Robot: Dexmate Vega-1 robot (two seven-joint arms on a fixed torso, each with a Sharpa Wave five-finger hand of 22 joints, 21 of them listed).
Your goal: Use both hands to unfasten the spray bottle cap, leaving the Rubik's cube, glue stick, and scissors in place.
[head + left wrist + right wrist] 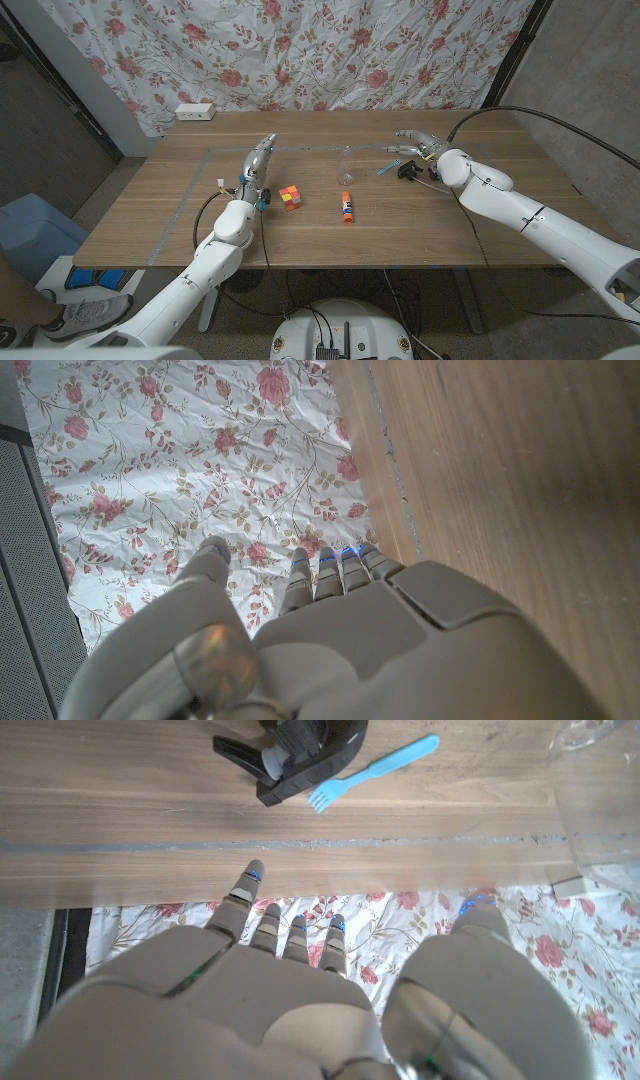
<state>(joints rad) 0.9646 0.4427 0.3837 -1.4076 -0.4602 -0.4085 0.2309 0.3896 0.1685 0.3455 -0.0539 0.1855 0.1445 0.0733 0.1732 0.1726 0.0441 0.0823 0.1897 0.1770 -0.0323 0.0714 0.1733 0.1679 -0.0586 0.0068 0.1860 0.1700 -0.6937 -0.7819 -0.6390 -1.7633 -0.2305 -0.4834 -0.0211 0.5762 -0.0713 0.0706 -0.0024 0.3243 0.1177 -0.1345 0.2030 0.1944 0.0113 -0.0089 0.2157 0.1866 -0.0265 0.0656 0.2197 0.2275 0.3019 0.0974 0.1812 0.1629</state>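
1. Spray bottle (pixel 346 164): clear, upright, standing toward the far edge of the surface (pixel 480 225), about midway along it. Its clear wall also shows at the edge of the right wrist view (pixel 600 780). Neither hand touches it.
2. Black spray head (pixel 409 171): lies on the surface apart from the bottle, toward the far right corner, just beside the right hand. In the right wrist view (pixel 300 755) it sits on the wood with a blue fork-like piece (pixel 375 770) touching or just beside it; I cannot tell which.
3. Glue stick (pixel 347 207): lies on its side nearer the near edge than the bottle, almost in line with it; orange ends, white middle.
4. Rubik's cube (pixel 290 198): rests on the surface beside the glue stick, on the left-hand side, near the left hand but apart from it.
5. Scissors: cannot be made out for certain among the items near the right hand.
6. Left hand (pixel 258 165): held above the surface left of the bottle, fingers (pixel 330 575) extended and close together, holding nothing.
7. Right hand (pixel 420 145): near the far edge, right of the bottle, fingers (pixel 290 940) extended and spread from the thumb, holding nothing.
8. Flowered cloth (pixel 300 50): hangs behind the far edge. A white power strip (pixel 195 112) sits at the far left corner.
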